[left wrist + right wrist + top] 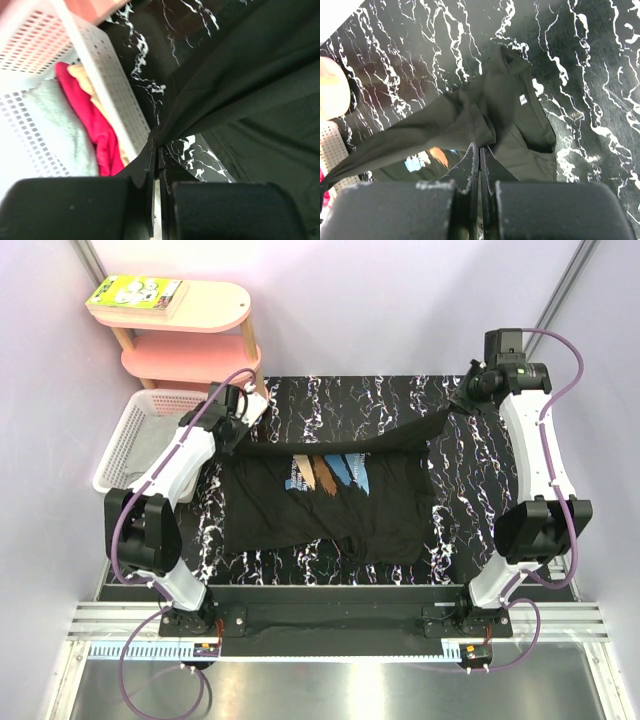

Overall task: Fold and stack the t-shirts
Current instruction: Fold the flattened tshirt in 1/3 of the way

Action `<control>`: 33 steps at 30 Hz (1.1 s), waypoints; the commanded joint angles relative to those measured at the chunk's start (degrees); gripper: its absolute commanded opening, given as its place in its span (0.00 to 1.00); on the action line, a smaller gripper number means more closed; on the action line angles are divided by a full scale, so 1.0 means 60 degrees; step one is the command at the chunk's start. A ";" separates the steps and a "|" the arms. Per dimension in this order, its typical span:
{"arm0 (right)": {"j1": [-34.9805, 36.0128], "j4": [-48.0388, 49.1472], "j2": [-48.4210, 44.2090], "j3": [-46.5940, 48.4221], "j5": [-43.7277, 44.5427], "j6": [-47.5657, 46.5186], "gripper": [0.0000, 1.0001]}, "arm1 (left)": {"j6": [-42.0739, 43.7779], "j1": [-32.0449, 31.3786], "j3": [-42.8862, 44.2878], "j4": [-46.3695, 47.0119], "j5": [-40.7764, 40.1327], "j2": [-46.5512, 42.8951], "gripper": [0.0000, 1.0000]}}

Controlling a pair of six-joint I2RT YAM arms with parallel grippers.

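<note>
A large black t-shirt with a blue, white and orange print lies on the black marbled table. Its far edge is lifted and stretched taut between both grippers. At the left end of that edge, my left gripper is shut on a pinch of the black cloth. The right gripper is shut on the other end, where the cloth bunches at its fingertips. A red t-shirt and a grey one lie in the basket.
The white lattice basket stands on the table at its left edge, close to my left arm. A pink two-tier shelf with a book on it stands behind the basket. Purple walls close in the back and sides.
</note>
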 commanded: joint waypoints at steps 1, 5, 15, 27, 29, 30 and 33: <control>-0.0067 0.0491 0.0378 0.0667 -0.0092 0.0101 0.00 | 0.0127 0.0064 0.0037 0.1212 -0.0405 -0.0096 0.00; -0.0053 0.0316 0.1214 0.2000 -0.0355 0.0174 0.00 | 0.0274 0.0299 0.0682 0.1668 -0.0802 0.0649 0.00; -0.0082 0.0535 0.1126 0.0669 -0.0502 0.0145 0.00 | 0.0347 0.0563 0.0126 0.2561 -0.1022 0.1413 0.00; -0.0053 -0.0737 0.5593 0.8350 -0.0663 0.0496 0.00 | 0.0377 0.0548 0.3989 0.2022 -0.1652 0.3624 0.00; -0.0067 -0.1295 0.5757 0.8522 -0.0897 0.0569 0.00 | 0.0260 0.0534 0.4052 0.1918 -0.1579 0.3539 0.00; -0.0053 -0.1369 0.5597 0.8260 -0.0927 0.0570 0.00 | 0.0230 0.0548 0.3690 0.1917 -0.1419 0.3263 0.00; -0.0053 -0.1034 0.4252 0.4963 -0.0986 0.0482 0.00 | 0.0230 0.0533 0.2357 0.2078 -0.1081 0.2458 0.00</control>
